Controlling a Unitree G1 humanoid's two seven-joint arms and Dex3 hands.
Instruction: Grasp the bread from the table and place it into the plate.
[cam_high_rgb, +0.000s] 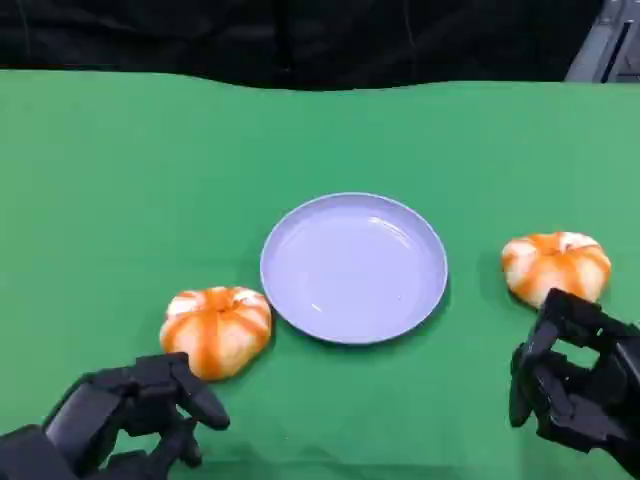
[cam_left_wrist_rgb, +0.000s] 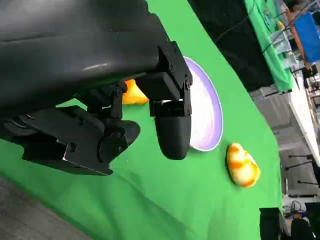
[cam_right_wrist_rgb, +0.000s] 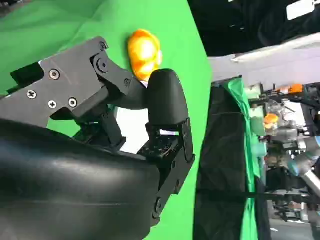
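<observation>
Here, on the green table (cam_high_rgb: 120, 160), the scene reads from left to right. At the near left edge the robot's left hand (cam_high_rgb: 130, 415) hangs low above the cloth, its fingers (cam_high_rgb: 195, 400) apart and curled loosely, with nothing between them. Just beyond it lies the left bread (cam_high_rgb: 217, 330), a round orange-and-white bun resting on the cloth close to the fingertips but apart from them. The bun sits just beside the near left rim of the plate (cam_high_rgb: 290, 235); whether the two touch cannot be told. The plate is a shallow, pale lilac dish at the middle of the table, with nothing lying in it. To the right of the plate, well apart from its rim, lies the right bread (cam_high_rgb: 555, 265), a second bun of the same colouring, also on the cloth. The robot's right hand (cam_high_rgb: 575, 385) stands at the near right, directly in front of this bun, its fingers (cam_high_rgb: 535, 345) nearly closed and holding nothing; its upper edge overlaps the bun's near side in the head view, and contact cannot be judged. In the left wrist view the plate (cam_left_wrist_rgb: 212, 107) lies past the left hand (cam_left_wrist_rgb: 125, 115), with the right bread (cam_left_wrist_rgb: 242, 165) beyond it.
</observation>
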